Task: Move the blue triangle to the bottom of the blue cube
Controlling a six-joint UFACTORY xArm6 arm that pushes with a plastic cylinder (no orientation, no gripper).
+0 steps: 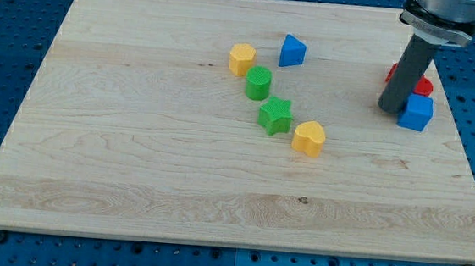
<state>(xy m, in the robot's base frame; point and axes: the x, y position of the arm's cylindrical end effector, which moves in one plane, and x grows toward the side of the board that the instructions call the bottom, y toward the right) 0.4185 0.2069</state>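
My tip [390, 108] is the lower end of a straight dark rod. It has no jaws or fingers to open or close, so it grasps nothing. It rests on the wooden board [133, 159] near the view's right edge.

Position of task items relative to my tip:
- The blue cube [416, 113] sits immediately to the view's right of my tip. It appears to touch the rod or lie just beside it; actual contact cannot be confirmed.
- The blue triangle [292, 51] lies well apart from my tip, toward the view's left and somewhat toward the view's top. It is far from the blue cube.

Position of other items relative to my tip:
- A red block [424, 85] sits behind the rod, toward the view's top, and is partly hidden. More red shows at the rod's left side; its shape cannot be determined.
- The yellow hexagon [241, 59] lies just left of the blue triangle.
- The green cylinder [258, 83] lies below both.
- The green star [275, 116] lies left of my tip, near the board's middle.
- The yellow heart [309, 139] lies left of my tip and toward the view's bottom, the nearest of this group.
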